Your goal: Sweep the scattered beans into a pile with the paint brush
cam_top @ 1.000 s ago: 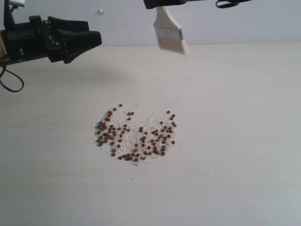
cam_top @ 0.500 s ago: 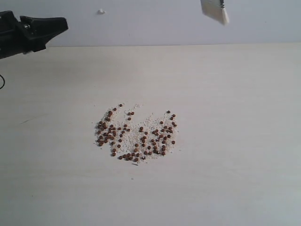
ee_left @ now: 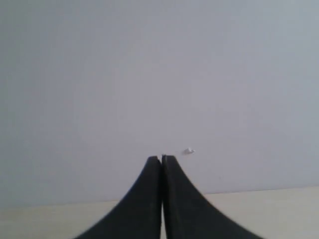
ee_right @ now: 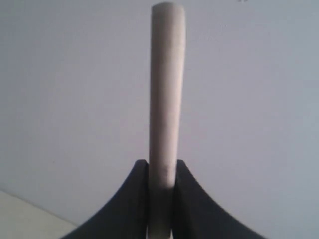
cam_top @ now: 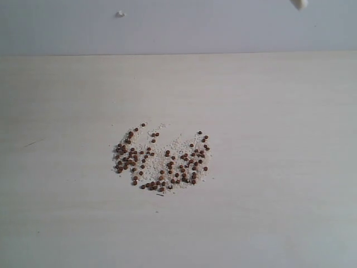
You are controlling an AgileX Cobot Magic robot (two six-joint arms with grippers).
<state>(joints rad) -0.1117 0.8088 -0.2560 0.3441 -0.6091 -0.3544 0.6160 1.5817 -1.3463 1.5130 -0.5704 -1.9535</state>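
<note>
My left gripper (ee_left: 161, 158) is fully closed, the two black fingers pressed flat together with nothing between them. It points at the pale wall (ee_left: 149, 74), with a small white speck (ee_left: 188, 151) on that wall just beyond the fingertips and a strip of table below. My right gripper (ee_right: 162, 167) is clamped on the paint brush (ee_right: 167, 99), its fingers parted only by the brush's thickness. From the wrist I see the brush edge-on, as a narrow pale bar. Its long axis runs across the gripper, roughly upright, with one end standing up above the fingers and the other hanging below. It ends in a rounded tip well above the fingertips, and I cannot tell from here whether that end is bristle or handle. In the exterior view only a whitish tip (cam_top: 300, 3) of the brush shows at the top edge, high above the table (cam_top: 279, 167). The beans (cam_top: 162, 159) lie on the table well apart from that tip. They form a loose reddish-brown patch mixed with whitish crumbs, spread wider than it is deep and not heaped.
</note>
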